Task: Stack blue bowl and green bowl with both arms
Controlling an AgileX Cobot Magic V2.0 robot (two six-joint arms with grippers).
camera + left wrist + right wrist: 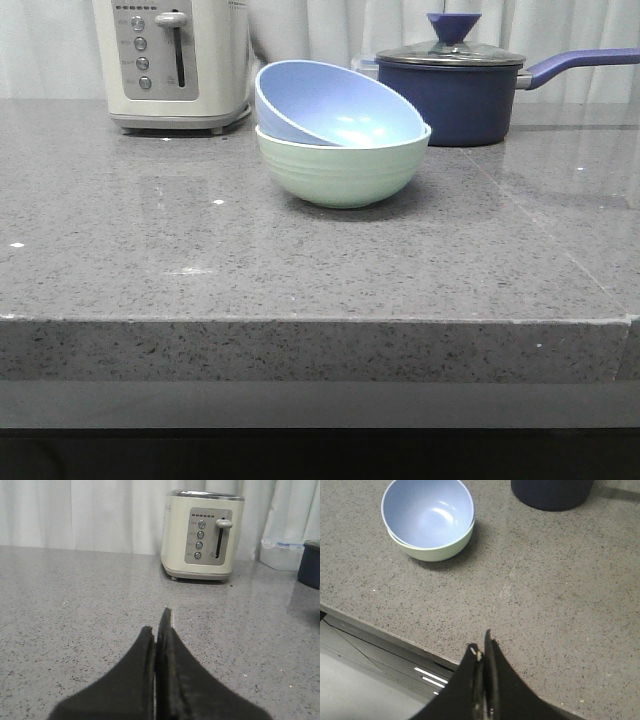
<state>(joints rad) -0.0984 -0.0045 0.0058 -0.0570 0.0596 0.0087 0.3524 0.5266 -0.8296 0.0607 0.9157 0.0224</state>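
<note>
The blue bowl sits tilted inside the green bowl near the middle back of the grey counter. Both also show in the right wrist view, the blue bowl nested in the green bowl. My right gripper is shut and empty, above the counter's front edge, well apart from the bowls. My left gripper is shut and empty, low over bare counter, facing the toaster; only a sliver of a bowl shows in its view. Neither arm shows in the front view.
A cream toaster stands at the back left, also in the left wrist view. A dark navy lidded saucepan stands behind the bowls at the right, handle pointing right. The counter's front edge drops off.
</note>
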